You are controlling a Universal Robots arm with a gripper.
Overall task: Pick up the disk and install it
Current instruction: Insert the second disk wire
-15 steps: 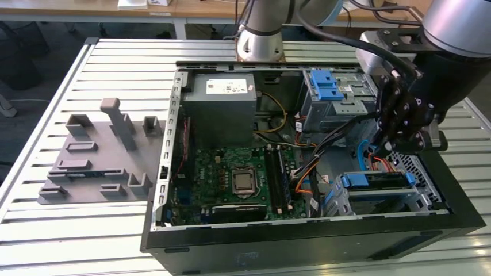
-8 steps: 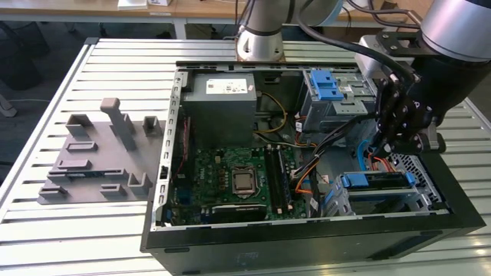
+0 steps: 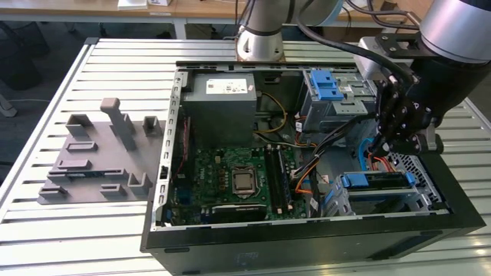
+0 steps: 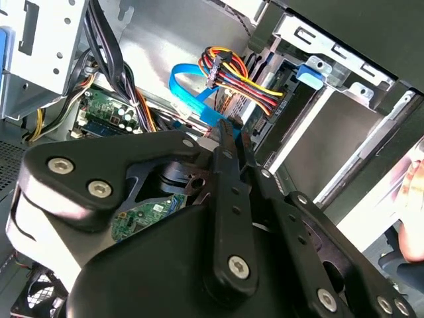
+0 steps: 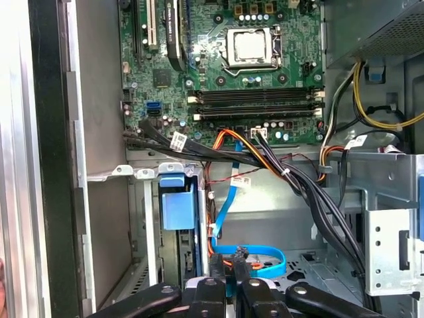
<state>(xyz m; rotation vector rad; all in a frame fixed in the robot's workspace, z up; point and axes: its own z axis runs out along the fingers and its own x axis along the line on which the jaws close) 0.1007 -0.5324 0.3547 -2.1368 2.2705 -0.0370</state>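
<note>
The disk (image 3: 378,180) lies flat in the lower drive cage at the front corner of the open computer case (image 3: 307,241), on the exterior view's right, with its blue side rails showing. My gripper (image 3: 392,148) hangs inside the case just above and behind that cage. In both wrist views its fingertips (image 5: 216,264) are drawn close together on a flat blue data cable (image 5: 258,253) that loops over the case floor. The same blue cable (image 4: 192,89) runs up to the gripper (image 4: 230,130) in the second wrist view. The blue rail tab (image 5: 177,202) of the disk bay lies beside the fingers.
A motherboard (image 3: 230,172) fills part of the case floor, with a grey power supply box (image 3: 222,106) behind it. An upper drive cage with a blue latch (image 3: 330,86) stands behind the gripper. Cable bundles (image 5: 285,169) cross the bay. A grey fixture (image 3: 100,155) lies on the slatted table.
</note>
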